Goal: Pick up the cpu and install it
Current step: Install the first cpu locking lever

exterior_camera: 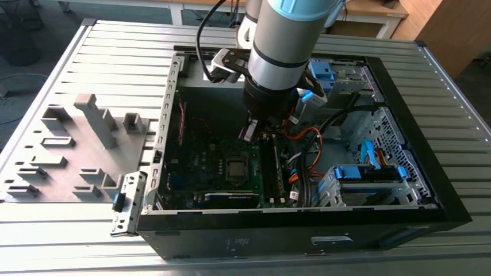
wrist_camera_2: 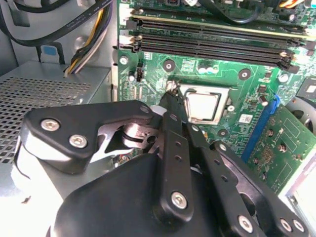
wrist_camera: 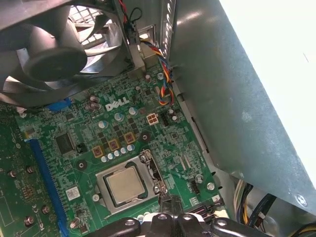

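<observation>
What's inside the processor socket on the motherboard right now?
The cpu lies flat inside the socket, its silver-grey top showing within the metal frame. Whatever is beneath the chip is covered by it.

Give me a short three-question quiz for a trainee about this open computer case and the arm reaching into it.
1. True or false: the cpu sits in the socket on the motherboard.
2. The pincer is closest to: A) a corner of the socket, B) the cooling fan, C) the blue drive cage.
3. Fill in: the grey fixture tray lies on the exterior view's ____ of the computer case.
Key: 1 true; 2 A; 3 left.
</observation>
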Tool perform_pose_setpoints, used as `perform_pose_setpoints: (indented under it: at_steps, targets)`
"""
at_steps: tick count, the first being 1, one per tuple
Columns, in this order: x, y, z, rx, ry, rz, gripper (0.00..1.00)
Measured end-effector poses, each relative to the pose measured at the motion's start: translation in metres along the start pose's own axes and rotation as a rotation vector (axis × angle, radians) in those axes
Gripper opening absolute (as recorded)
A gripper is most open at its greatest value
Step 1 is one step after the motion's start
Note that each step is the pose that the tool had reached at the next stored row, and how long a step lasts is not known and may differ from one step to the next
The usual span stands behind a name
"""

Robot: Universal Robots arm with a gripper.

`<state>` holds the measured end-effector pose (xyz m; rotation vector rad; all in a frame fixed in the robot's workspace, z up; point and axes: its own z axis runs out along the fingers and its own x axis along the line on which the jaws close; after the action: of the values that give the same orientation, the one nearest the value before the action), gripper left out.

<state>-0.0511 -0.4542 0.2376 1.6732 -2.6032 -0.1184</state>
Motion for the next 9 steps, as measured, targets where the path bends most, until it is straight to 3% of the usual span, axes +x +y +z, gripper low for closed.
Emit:
perform_pose_setpoints:
  at_steps: [9]
  targets:
    - [0.006, -0.0028, -0.0003, -0.0001, -0.0002, 0.0, 0.11]
